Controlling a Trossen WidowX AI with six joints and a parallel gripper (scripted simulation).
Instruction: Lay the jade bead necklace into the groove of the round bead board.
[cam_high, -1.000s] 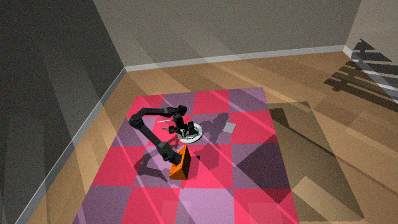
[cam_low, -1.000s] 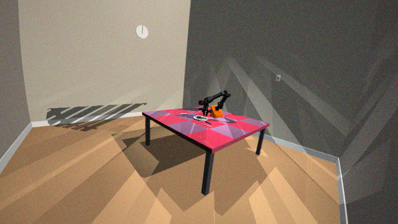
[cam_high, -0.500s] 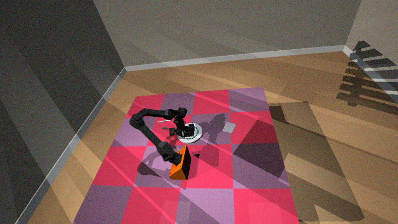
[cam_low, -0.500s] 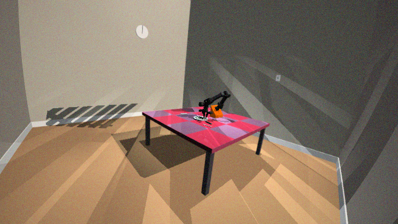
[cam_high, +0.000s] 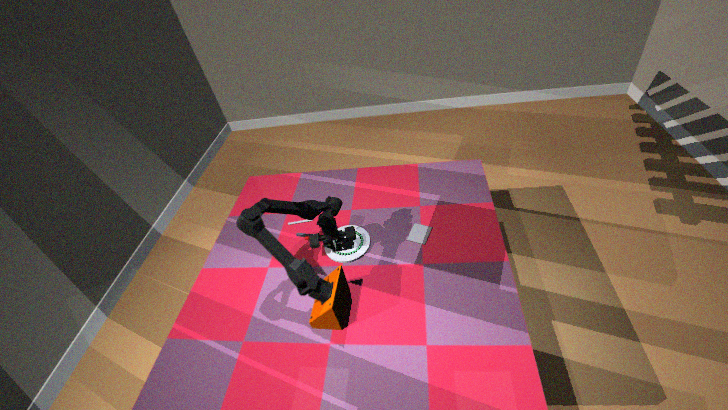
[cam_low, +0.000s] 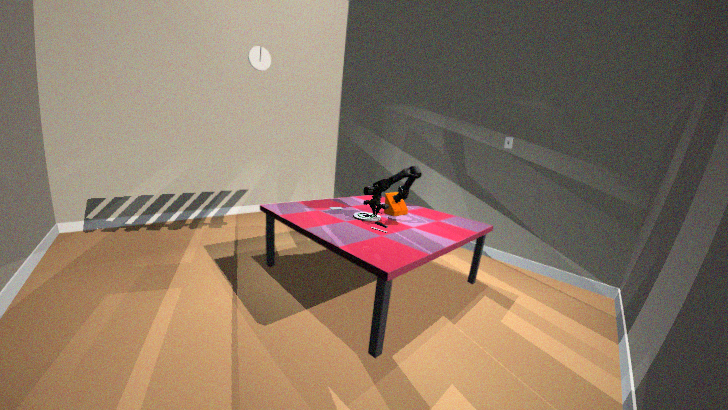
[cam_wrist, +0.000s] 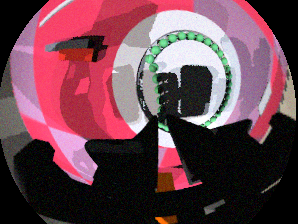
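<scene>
The round white bead board (cam_high: 358, 253) (cam_low: 363, 215) (cam_wrist: 125, 65) lies on the checked table near the arm. The jade bead necklace (cam_high: 348, 252) (cam_wrist: 190, 36) lies as a green ring along the board's groove. One strand of it runs straight down inside the left of the ring towards my fingertips. My gripper (cam_high: 340, 243) (cam_low: 375, 210) (cam_wrist: 161, 117) hangs just above the board's near-left part. Its fingers are drawn together, and I see a bead between them. Dark finger shadows fall on the board's middle.
The arm's orange base (cam_high: 331, 305) (cam_low: 395, 205) stands in front of the board. A grey square pad (cam_high: 418, 233) lies to the right. A thin white stick (cam_high: 299, 222) and a small dark tool (cam_high: 305, 235) (cam_wrist: 75, 49) lie to the left. A small black shadow (cam_high: 356, 281) lies near the base.
</scene>
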